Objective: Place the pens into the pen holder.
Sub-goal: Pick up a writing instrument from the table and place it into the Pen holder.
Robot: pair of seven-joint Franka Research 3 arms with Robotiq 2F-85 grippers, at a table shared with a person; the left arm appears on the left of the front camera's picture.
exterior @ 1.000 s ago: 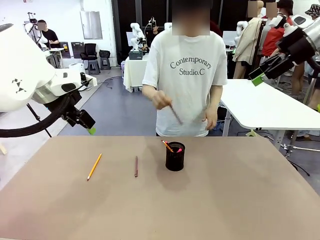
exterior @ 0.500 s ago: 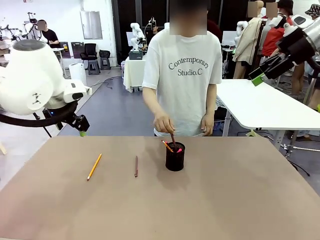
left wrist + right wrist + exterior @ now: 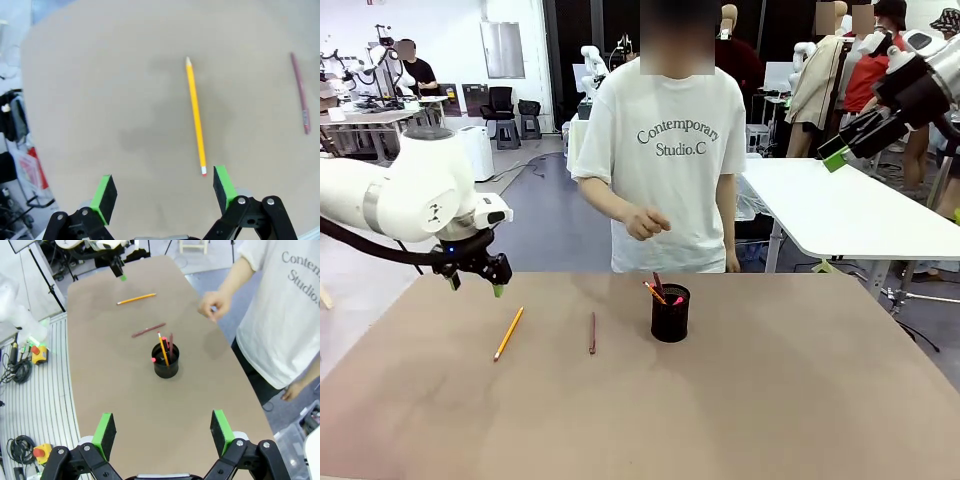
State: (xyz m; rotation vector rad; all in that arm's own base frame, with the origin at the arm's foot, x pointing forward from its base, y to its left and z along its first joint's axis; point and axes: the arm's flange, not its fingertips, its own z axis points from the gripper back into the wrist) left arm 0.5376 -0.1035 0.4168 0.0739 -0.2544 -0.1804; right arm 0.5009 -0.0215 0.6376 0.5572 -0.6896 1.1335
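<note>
Two pens lie loose on the brown table: a yellow-orange pencil (image 3: 508, 333) (image 3: 195, 115) (image 3: 136, 299) at the left and a dark red-brown pen (image 3: 591, 332) (image 3: 300, 93) (image 3: 148, 330) to its right. The black mesh pen holder (image 3: 670, 313) (image 3: 165, 361) stands upright mid-table with several pens sticking out. My left gripper (image 3: 475, 284) (image 3: 165, 192) hangs open well above the table's left, the yellow pencil's eraser end close to one finger. My right gripper (image 3: 835, 158) (image 3: 162, 432) is open, high above the right side, nothing in it.
A person in a white T-shirt stands at the far edge, one hand (image 3: 645, 222) (image 3: 212, 305) raised at waist height beyond the holder, apart from it. A white table (image 3: 840, 210) stands beyond on the right. The table's near half and right side are bare.
The person dropped a dark pen into the holder and drew the hand back up. My left arm swung down toward the yellow pencil. The right arm stayed still.
</note>
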